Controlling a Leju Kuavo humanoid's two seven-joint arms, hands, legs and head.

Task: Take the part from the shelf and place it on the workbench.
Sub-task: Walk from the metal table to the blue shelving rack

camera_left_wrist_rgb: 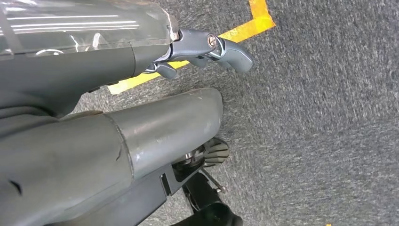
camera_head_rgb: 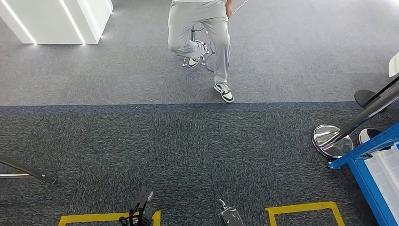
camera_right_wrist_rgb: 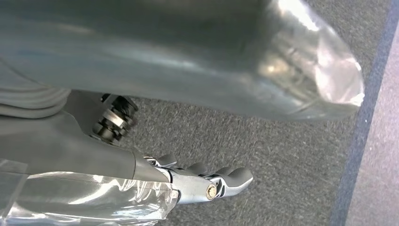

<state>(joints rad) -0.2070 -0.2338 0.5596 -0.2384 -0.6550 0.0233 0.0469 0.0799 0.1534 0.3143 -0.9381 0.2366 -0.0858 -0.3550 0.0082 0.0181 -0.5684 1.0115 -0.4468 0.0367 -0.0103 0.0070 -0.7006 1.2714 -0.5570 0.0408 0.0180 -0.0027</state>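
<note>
Shelf (camera_head_rgb: 371,179) corner at right; left hand (camera_left_wrist_rgb: 207,49) and right hand (camera_right_wrist_rgb: 207,181) empty, fingers loosely extended.

person (camera_head_rgb: 202,33) cut off above waist; blue shelf (camera_head_rgb: 371,188) cropped at edge

matt grey carpet (camera_head_rgb: 141,141), glossy chrome stanchion base (camera_head_rgb: 332,140), painted blue metal shelf frame (camera_head_rgb: 364,181).

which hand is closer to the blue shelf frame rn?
Right. The right hand hangs low at bottom centre, with the blue shelf frame off to its right across the carpet. The left hand hangs further left, so it is farther away. Neither touches it.
</note>
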